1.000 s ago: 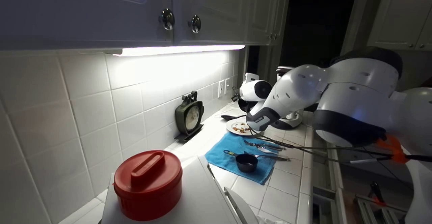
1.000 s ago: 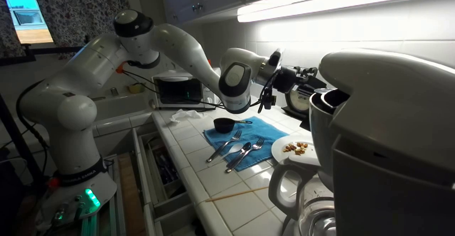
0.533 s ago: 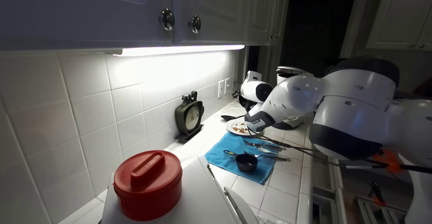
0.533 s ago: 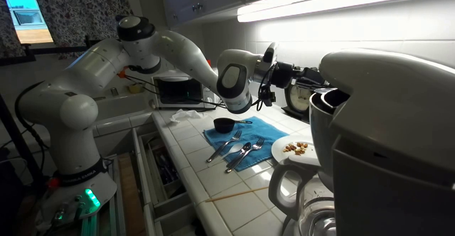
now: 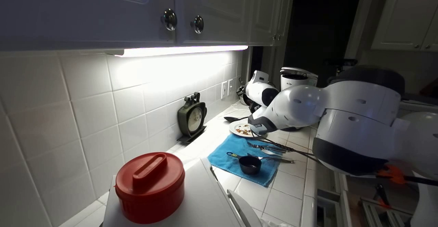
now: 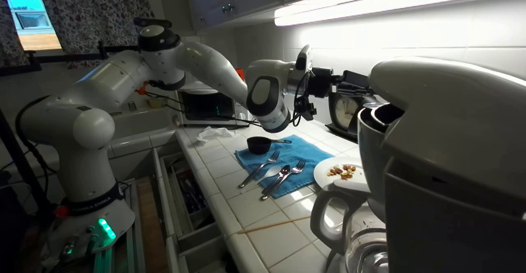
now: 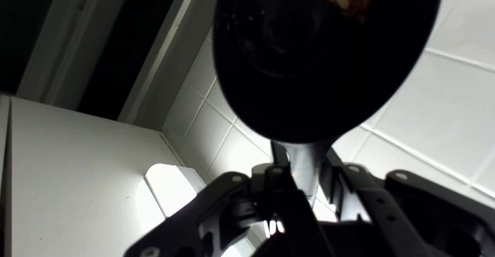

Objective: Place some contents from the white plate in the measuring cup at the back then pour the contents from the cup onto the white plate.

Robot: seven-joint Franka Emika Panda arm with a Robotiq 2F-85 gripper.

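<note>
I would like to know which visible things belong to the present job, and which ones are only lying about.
Belong to the job:
measuring cup, held by the gripper
white plate
brown bits, on the plate and in the cup

Only lying about, it seems:
other dark cup
blue towel
forks
white spoon
wooden stick
red container

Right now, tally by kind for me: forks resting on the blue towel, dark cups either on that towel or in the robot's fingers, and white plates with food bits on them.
Forks: 2
Cups, the towel cup plus the held cup: 2
Plate: 1
Total: 5
</note>
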